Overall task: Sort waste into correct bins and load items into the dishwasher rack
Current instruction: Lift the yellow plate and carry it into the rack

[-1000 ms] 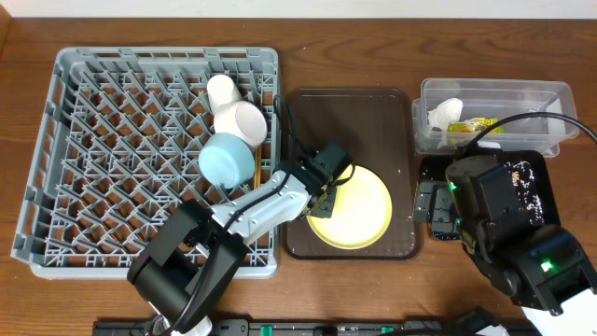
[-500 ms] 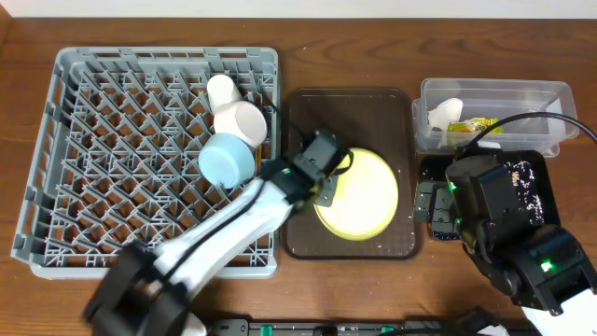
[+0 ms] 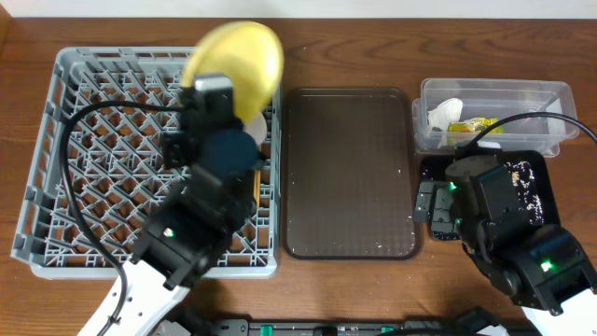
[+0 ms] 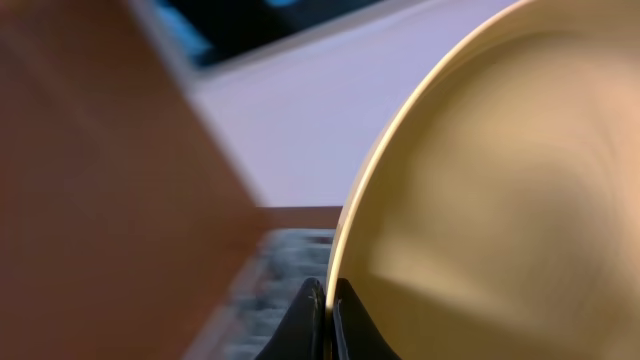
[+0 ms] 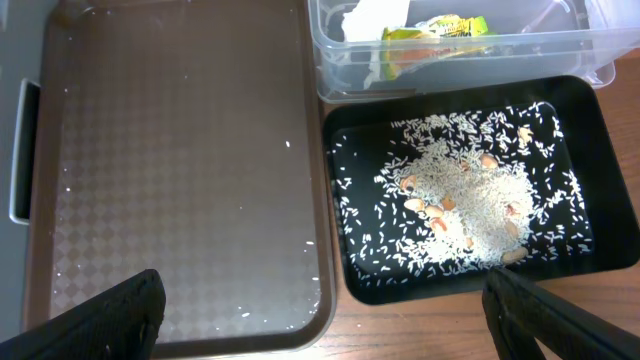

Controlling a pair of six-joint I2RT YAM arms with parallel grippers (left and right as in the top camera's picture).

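"Where is the yellow plate [image 3: 238, 56]?"

"Up in the air, over the far edge of the grey rack [image 3: 42, 168]. The left end effector [image 4: 325, 320] pinches its rim, and the plate sticks up past it."

"And the right end effector [image 5: 330, 335]?"

"Open wide, holding nothing. It hangs over the left edge of the black tray [image 5: 360, 260], where the crumbs [image 5: 460, 200] lie, just beside the brown tray [image 5: 170, 150] on the bench [image 3: 373, 37]."
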